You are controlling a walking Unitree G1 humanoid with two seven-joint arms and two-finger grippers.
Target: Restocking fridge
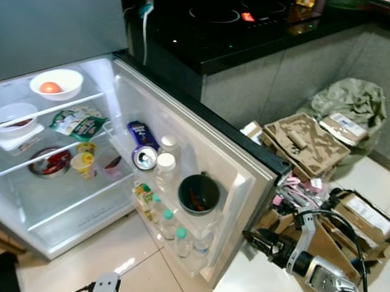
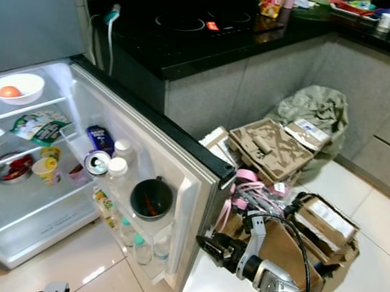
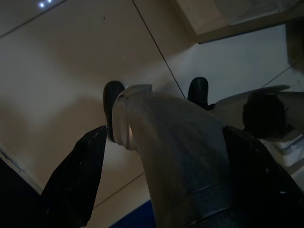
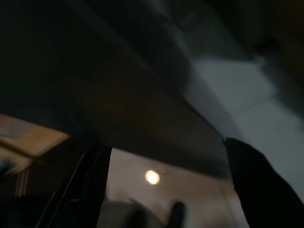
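The fridge (image 1: 82, 199) is seen standing open on the left, its lit interior already partly stocked. On the top shelf a white bowl (image 1: 56, 84) with an orange fruit is placed; on the shelf below lie a second white bowl (image 1: 12, 117) and a green-and-white packet (image 1: 78, 122); lower down a round open bowl of red food (image 1: 50, 161) and a small yellow cup (image 1: 84, 162) are kept. The open door (image 1: 201, 153) is swung toward the robot, and its racks are loaded: a blue carton (image 1: 140, 135), a can (image 1: 144, 158) lying with its top outward, two white-capped bottles (image 1: 165, 163), a dark cup (image 1: 199, 194), and a lower row of small bottles (image 1: 172, 226).

The right claw (image 2: 210, 245) is held just beside the outer edge of the door, about midway up; nothing is seen carried in it. In the right wrist view its two fingers (image 4: 256, 185) are shown well apart with the pale floor between them and the dark door beyond their tips. The left claw (image 3: 156, 142) hangs over the tiled floor, its fingers spread with a person's trousered leg and shoes seen between them.

Behind the right arm, cardboard boxes (image 1: 305, 144), a pink tangle of cords (image 1: 297, 189) and a grey sack (image 1: 349, 101) are heaped against the black worktop (image 1: 252, 25).

The stocking is judged largely done, the shelves and racks being well filled. What appears left is the closing of the door, unless further goods are to be fetched.
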